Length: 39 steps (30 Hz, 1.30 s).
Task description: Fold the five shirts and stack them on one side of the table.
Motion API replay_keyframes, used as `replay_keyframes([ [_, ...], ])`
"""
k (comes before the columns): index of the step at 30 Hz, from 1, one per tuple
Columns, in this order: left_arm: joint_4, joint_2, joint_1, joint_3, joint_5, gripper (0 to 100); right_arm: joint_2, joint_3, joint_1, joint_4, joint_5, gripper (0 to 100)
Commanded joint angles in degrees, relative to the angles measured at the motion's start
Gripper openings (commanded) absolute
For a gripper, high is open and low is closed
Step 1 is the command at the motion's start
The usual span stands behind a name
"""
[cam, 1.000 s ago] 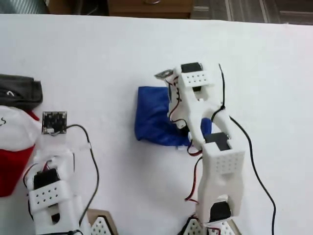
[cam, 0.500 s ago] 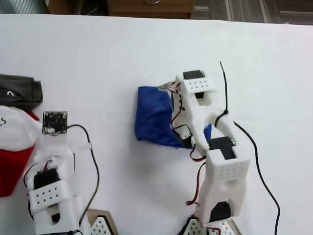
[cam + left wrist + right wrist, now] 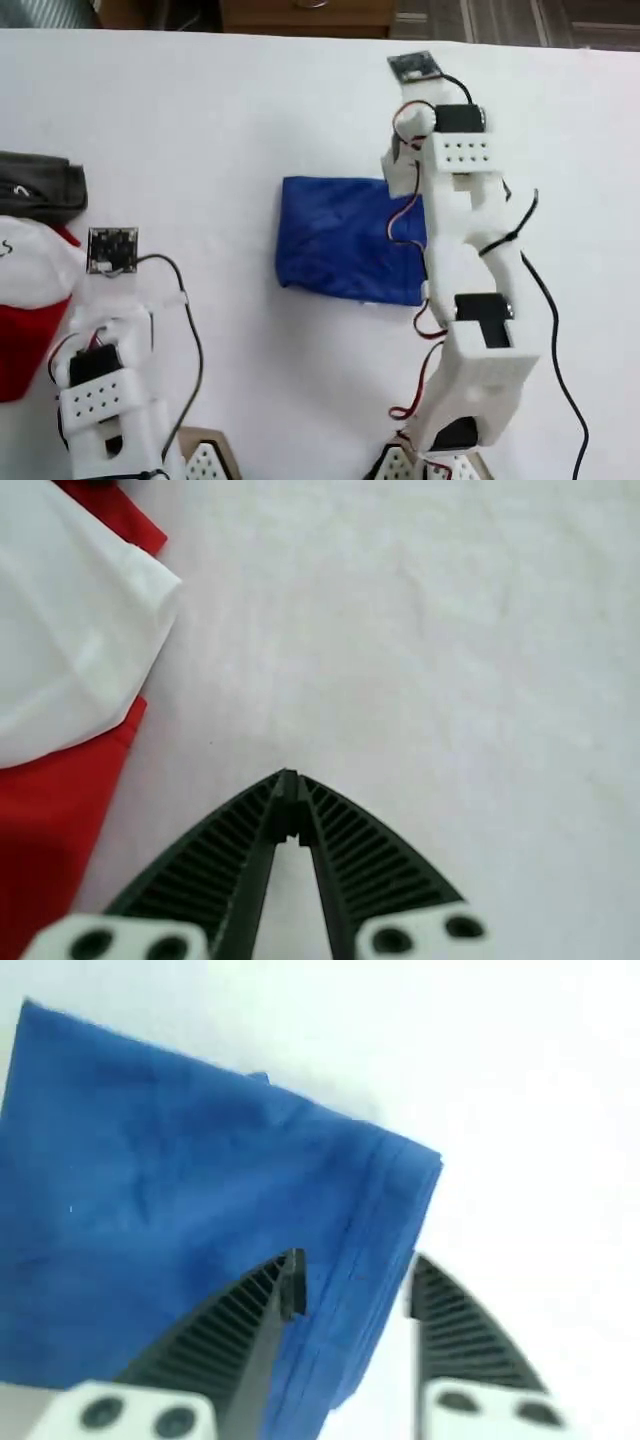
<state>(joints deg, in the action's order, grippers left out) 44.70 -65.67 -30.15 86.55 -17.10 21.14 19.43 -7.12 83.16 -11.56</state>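
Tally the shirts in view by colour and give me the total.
blue shirt: 1
grey shirt: 1
white shirt: 1
red shirt: 1
Total: 4

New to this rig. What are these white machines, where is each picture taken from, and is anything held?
The white machines are two small robot arms, left and right, at a white table. One picture looks down from above; the others come from cameras on each arm's wrist. A folded blue shirt lies mid-table; white and red clothing and a dark grey shirt lie at the left edge. The right gripper hangs open over the blue shirt's edge; the left gripper is shut, empty.
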Motion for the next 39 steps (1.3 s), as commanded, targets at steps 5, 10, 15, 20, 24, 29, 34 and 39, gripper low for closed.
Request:
replay_keyframes([
  [5, -1.0, -0.6, 0.5, -0.1, 0.3, 3, 10.5, 9.8, 3.2, -1.2, 1.1, 22.8],
  [10, -1.0, -0.6, 0.5, -0.1, 0.3, 3, 16.2, 15.6, 6.1, -1.1, 1.1, 22.6],
  [15, -1.0, -0.6, 0.5, -0.1, 0.3, 3, 21.8, 17.1, 6.5, 0.4, 1.1, 22.5],
  [20, -1.0, -0.6, 0.5, -0.1, 0.3, 3, 23.9, 22.1, 6.7, 1.5, 1.0, 12.5],
  [24, -1.0, -0.6, 0.5, -0.1, 0.3, 3, 23.6, 27.5, 6.7, 1.8, 1.0, 3.3],
  [29, -1.0, -0.6, 0.5, -0.1, 0.3, 3, 24.0, 33.2, 6.5, 3.6, 1.0, 2.3],
  [34, -1.0, -0.6, 0.5, -0.1, 0.3, 3, 24.0, 33.6, 6.5, 7.6, 1.0, 8.1],
  [39, -1.0, -0.6, 0.5, -0.1, 0.3, 3, 26.2, 33.5, 6.4, 9.3, 1.0, 22.8],
])
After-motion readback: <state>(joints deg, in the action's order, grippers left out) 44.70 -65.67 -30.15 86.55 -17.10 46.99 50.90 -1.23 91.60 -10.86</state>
